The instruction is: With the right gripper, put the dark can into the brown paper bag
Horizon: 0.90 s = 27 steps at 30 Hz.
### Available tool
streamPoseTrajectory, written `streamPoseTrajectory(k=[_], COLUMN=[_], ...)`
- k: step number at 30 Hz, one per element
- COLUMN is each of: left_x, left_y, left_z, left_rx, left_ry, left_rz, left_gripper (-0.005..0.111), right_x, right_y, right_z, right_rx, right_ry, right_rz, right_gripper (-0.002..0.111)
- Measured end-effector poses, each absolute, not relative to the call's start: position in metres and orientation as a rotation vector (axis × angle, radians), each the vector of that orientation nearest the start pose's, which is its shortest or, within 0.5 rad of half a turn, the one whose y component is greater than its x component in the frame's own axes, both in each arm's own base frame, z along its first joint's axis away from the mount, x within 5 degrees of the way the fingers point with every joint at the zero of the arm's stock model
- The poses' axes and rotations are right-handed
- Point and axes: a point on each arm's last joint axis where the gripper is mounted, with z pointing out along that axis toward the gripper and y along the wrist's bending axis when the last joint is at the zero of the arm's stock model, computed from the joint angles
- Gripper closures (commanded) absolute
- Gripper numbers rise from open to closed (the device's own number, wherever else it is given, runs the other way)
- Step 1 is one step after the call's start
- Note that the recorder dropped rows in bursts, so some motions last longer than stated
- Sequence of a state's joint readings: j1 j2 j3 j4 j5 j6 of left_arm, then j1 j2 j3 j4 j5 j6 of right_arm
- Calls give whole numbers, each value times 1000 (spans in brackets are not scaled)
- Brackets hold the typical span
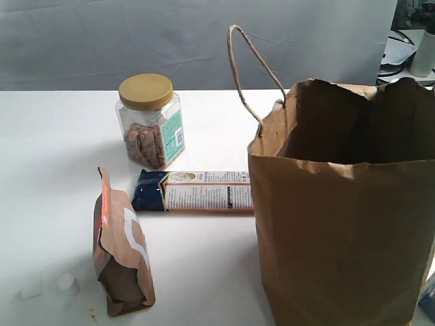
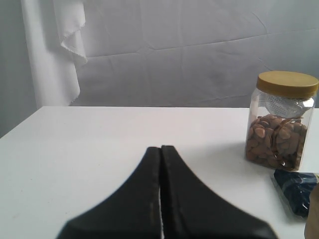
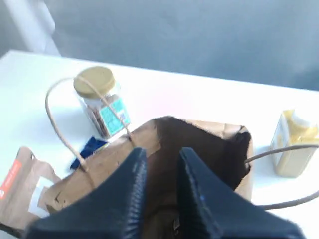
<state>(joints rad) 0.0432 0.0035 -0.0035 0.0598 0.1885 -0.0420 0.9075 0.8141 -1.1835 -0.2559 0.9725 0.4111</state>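
Right gripper (image 3: 162, 154) back from the open mouth of the brown paper bag (image 1: 340, 231), with the dark can not visible.
The right gripper's two black fingers stand apart with nothing between them, back from the bag's shadowed inside, and whether the dark can lies in there cannot be told. The bag stands upright, long axis vertical, mouth up, with its twisted cord handle (image 1: 238, 68) rising at its 11 o'clock. In the exterior view a yellow-lidded jar of nuts (image 1: 149, 122) stands at the bag's 10 o'clock. It has a teal label with a barcode, and the print is too small to read. A blue-and-white packet (image 1: 197, 190) lies flat at 9 o'clock, its text illegible. A brown snack pouch (image 1: 122, 251) with an orange strip sits at 8 o'clock. The left gripper (image 2: 160, 148) has its fingers pressed together over the white table (image 1: 54, 149).
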Motion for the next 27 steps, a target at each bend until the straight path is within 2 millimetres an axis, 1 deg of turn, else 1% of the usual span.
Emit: streamPoseTrajectory(k=[1,3,6,9,10,17,20,23,27], left_x=[56,56,56,56,56,56,56,56,56], left_y=[3,3,3,3,3,3,3,3,3], left_z=[197,197,197,197,197,197,197,197,197], left_rx=[-31,-31,-31,-31,-31,-31,-31,-31,-31], left_ry=[1672,1672,1672,1672,1672,1672,1672,1672,1672], left_rz=[55,55,55,55,55,55,55,55,55], left_gripper=[107,107,107,107,107,107,107,107,107], right_x=[88,77,64,60,59,57,61,67,75], right_y=[80,64,43,35,33,38,41,42,37], right_z=[447,453,448,427,416,354,327,301,273], right_rx=[-519,-492,-466,-449,-438,-450,-439,-402,-282], right_ry=[1992,1934,1874,1855,1838,1704,1660,1652,1673], right_rz=[509,520,512,499,500,531,516,493,442], right_gripper=[108,108,108,108,108,108,108,108,108])
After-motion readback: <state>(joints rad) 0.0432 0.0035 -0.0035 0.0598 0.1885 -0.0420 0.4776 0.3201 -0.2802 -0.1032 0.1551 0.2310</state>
